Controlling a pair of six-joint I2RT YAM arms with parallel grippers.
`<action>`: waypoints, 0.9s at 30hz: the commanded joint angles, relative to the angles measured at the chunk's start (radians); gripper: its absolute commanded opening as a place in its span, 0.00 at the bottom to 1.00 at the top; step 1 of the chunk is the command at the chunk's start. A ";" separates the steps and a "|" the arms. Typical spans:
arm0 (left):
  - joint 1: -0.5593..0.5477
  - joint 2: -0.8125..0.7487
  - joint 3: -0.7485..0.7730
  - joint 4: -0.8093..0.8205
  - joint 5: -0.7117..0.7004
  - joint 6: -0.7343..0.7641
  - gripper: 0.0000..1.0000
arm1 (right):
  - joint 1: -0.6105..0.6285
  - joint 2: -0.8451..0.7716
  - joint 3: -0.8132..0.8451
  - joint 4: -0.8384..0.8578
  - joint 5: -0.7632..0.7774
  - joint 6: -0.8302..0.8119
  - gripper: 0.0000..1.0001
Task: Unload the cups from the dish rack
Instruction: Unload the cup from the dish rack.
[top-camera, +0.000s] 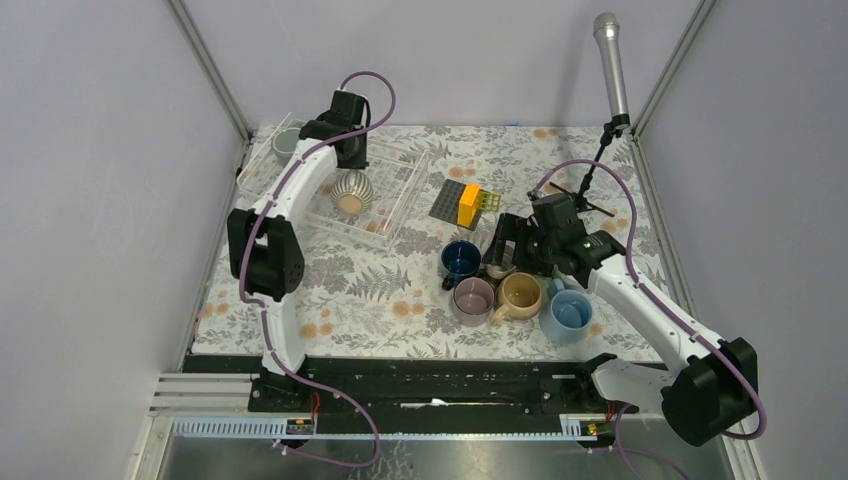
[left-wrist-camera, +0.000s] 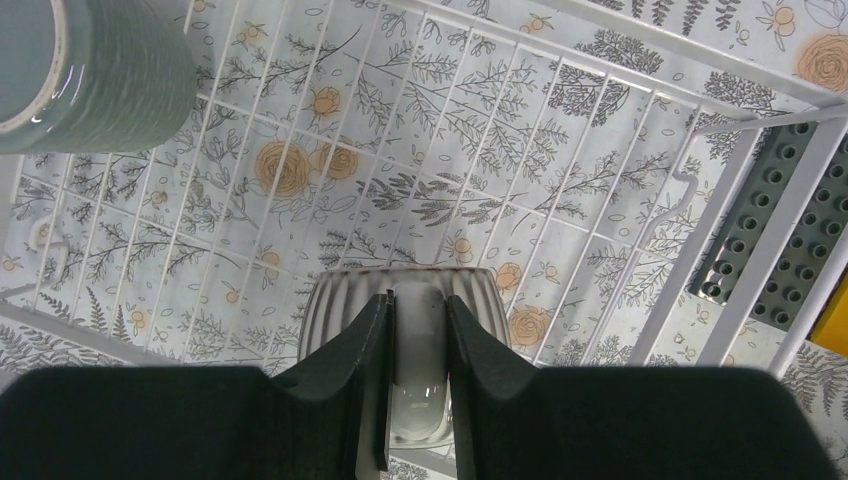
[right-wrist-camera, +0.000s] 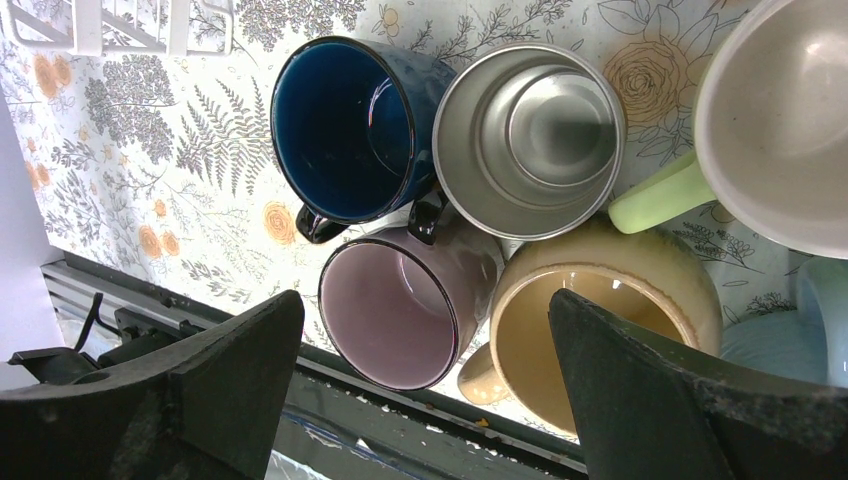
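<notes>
on my overhead feed the left arm stands up from its base at the near edge, folds at the elbow and stretches its white forearm out to the far left, with the wrist bent down over the dish rack (top-camera: 410, 195). the left gripper (left-wrist-camera: 415, 340) points down at a slant, its jaws pinched to a narrow gap around a pale glossy part of the ribbed mug (left-wrist-camera: 400, 300), which looks like the handle. that mug sits inside the rack near its middle, tipped so its tan inside faces the near side. i cannot tell whether it rests on the bars or hangs just above them. a grey mug (left-wrist-camera: 80, 70) stands upright in the rack's far left corner, well apart from the fingers.

the right arm runs from its base at the near right, up and leftward along its forearm, wrist angled down over the unloaded cups on the flowered cloth (top-camera: 350, 290). the right gripper (right-wrist-camera: 425, 310) hovers with its jaws spread wide and nothing between them. below it the navy mug (right-wrist-camera: 340, 125), steel mug (right-wrist-camera: 530, 125), mauve mug (right-wrist-camera: 400, 310) and tan mug (right-wrist-camera: 600, 330) crowd together, touching. the pale green mug (right-wrist-camera: 780, 120) and light blue mug (right-wrist-camera: 800, 330) sit at that cluster's edge.

a studded plate (top-camera: 450, 200) with a yellow block (top-camera: 468, 205) on it lies between rack and cups.
</notes>
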 joint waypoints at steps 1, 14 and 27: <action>-0.002 -0.052 -0.026 -0.024 -0.038 -0.020 0.19 | 0.011 -0.008 0.000 0.025 -0.017 0.003 1.00; -0.003 -0.067 -0.061 -0.029 -0.053 -0.020 0.29 | 0.011 0.000 0.002 0.028 -0.020 0.003 1.00; -0.004 -0.077 -0.061 -0.055 -0.079 -0.022 0.33 | 0.014 0.008 0.002 0.028 -0.020 0.003 1.00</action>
